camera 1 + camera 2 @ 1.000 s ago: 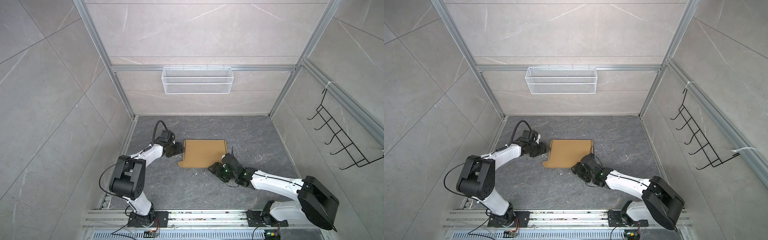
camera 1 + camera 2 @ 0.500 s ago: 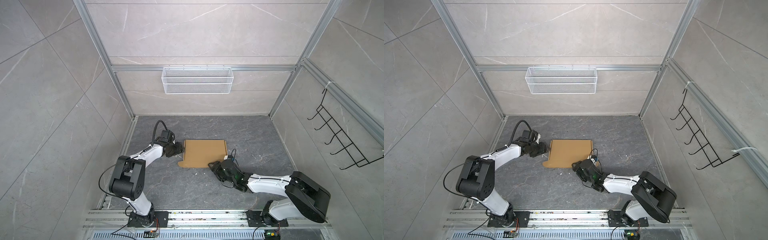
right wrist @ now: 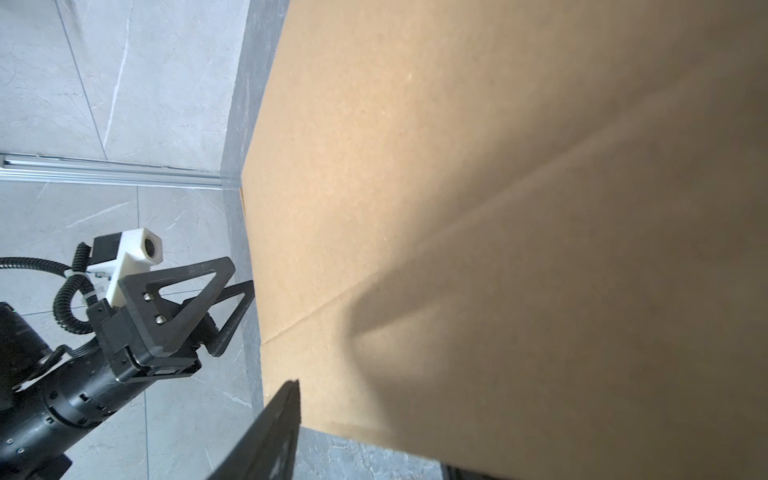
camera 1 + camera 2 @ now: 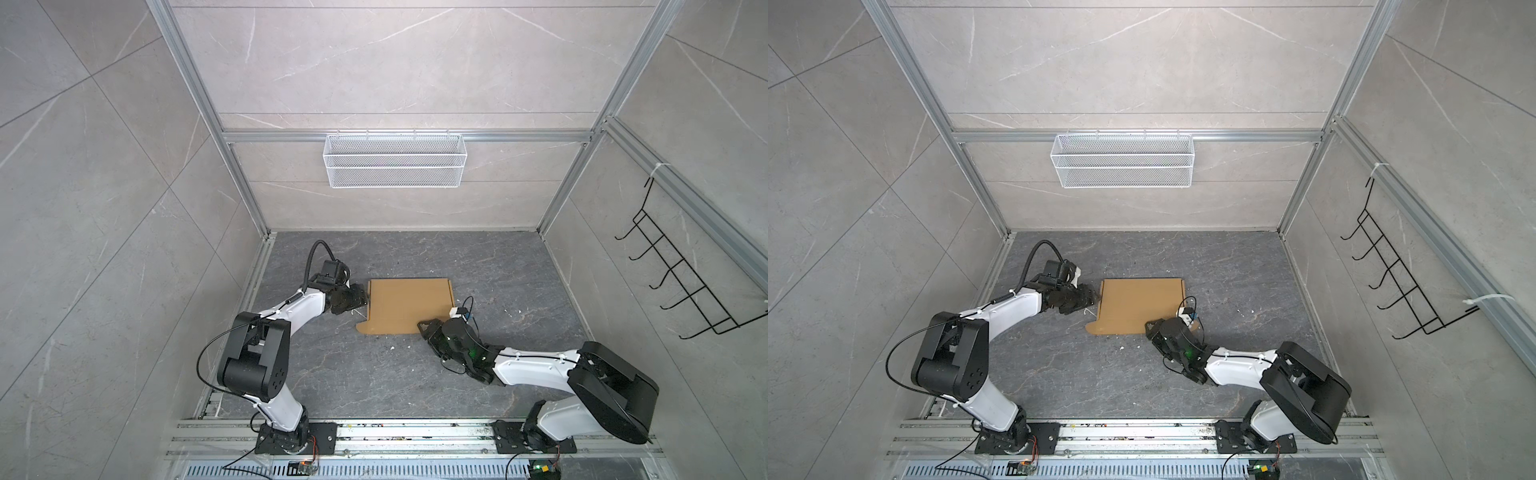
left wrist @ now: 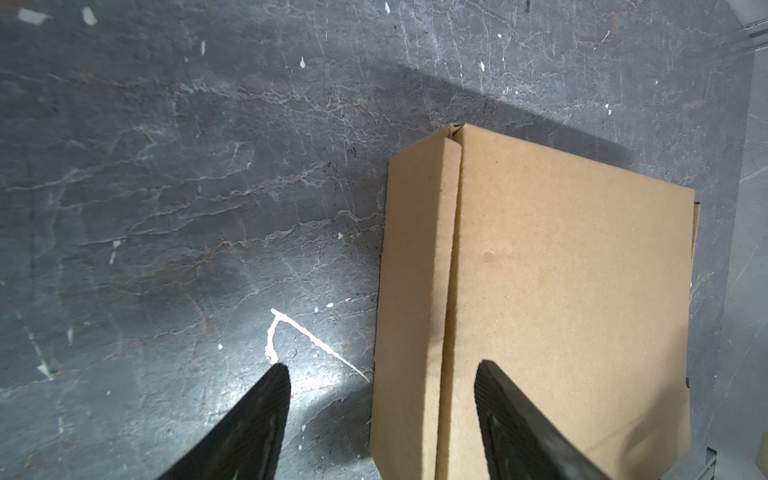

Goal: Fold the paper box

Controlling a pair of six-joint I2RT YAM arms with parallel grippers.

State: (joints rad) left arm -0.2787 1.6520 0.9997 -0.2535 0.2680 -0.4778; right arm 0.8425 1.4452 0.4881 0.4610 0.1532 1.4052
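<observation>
The paper box (image 4: 409, 305) (image 4: 1140, 305) stands with its side walls up on the dark floor in both top views, brown, with a rounded tab at its near left corner. My left gripper (image 4: 365, 299) (image 5: 383, 365) is open at the box's left edge. One of its fingers (image 5: 511, 415) hangs over the top panel (image 5: 561, 291), the other over bare floor, with the side wall between them. My right gripper (image 4: 424, 326) is at the near right corner. In the right wrist view one finger (image 3: 282, 428) shows beside the cardboard (image 3: 498, 228), and the other is hidden behind it.
A white wire basket (image 4: 395, 160) hangs on the back wall and a black hook rack (image 4: 685, 291) on the right wall. Aluminium rails (image 4: 374, 434) run along the front edge. Small white scraps (image 5: 316, 340) lie on the floor near the box.
My right gripper has stayed at the box's near right corner. The left arm and the box have not moved.
</observation>
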